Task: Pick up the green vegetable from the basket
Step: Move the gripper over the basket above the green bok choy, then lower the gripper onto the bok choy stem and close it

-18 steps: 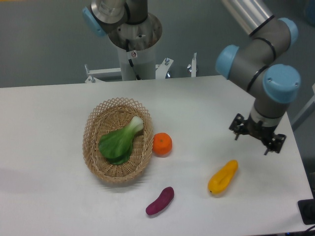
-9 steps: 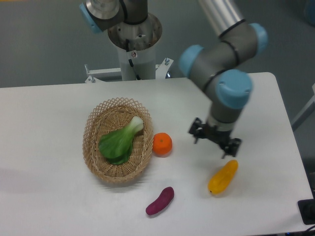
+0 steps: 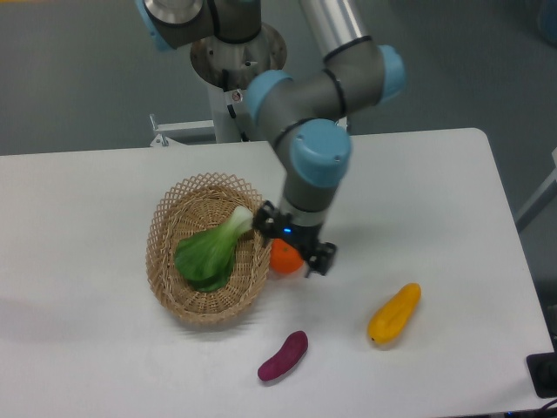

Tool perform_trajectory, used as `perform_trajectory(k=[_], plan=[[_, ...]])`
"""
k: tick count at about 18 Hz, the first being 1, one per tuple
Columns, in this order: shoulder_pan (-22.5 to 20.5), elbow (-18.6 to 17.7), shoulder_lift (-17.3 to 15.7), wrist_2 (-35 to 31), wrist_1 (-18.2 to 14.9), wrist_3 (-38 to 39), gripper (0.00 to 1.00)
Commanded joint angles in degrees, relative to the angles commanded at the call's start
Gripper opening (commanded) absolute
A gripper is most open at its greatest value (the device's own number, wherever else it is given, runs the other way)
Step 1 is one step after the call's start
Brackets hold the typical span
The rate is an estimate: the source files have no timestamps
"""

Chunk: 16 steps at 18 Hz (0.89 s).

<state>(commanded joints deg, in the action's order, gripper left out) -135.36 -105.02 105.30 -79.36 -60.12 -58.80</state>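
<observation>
**Tool above the orange, bok choy in the basket**

The green vegetable (image 3: 211, 250), a bok choy, lies inside the basket (image 3: 165, 270), untouched. Its broad dark-green leaves spread toward the lower left of the basket floor, and its pale stalk end points up and to the right, close to the basket's right rim. The basket is an oval of tan wicker with an open lattice rim and sits on the left half of the white surface (image 3: 104, 183).

The tool (image 3: 293, 241) hangs from the arm (image 3: 313, 152) just to the right of the basket, directly over the orange (image 3: 282, 255), which it partly hides. One dark finger tip sits near the stalk end of the bok choy at the basket's rim; the other shows to the right of the orange. Seen from this angle, the fingers stand apart with nothing between them, so the tool reads as open and empty. It does not touch the orange; whether it touches the basket rim cannot be told.

The orange rests on the surface just beside the right edge of the basket. A yellow curved vegetable (image 3: 394, 313) lies well to the right of it, toward the near right of the surface. A purple sweet potato (image 3: 283, 355) lies near the front edge, below the orange and to the right of the basket's near end. The arm's grey base column (image 3: 237, 78) stands behind the far edge of the surface.
</observation>
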Motion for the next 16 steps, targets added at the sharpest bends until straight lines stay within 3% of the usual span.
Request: perform_trajectory(k=[7,16], plan=[[2.3,-6.1,-2.2,-0.5,0.1,1.3,1.0],[3.1,-8.2,-0.8,-3.3,0.3,1.4,1.0]])
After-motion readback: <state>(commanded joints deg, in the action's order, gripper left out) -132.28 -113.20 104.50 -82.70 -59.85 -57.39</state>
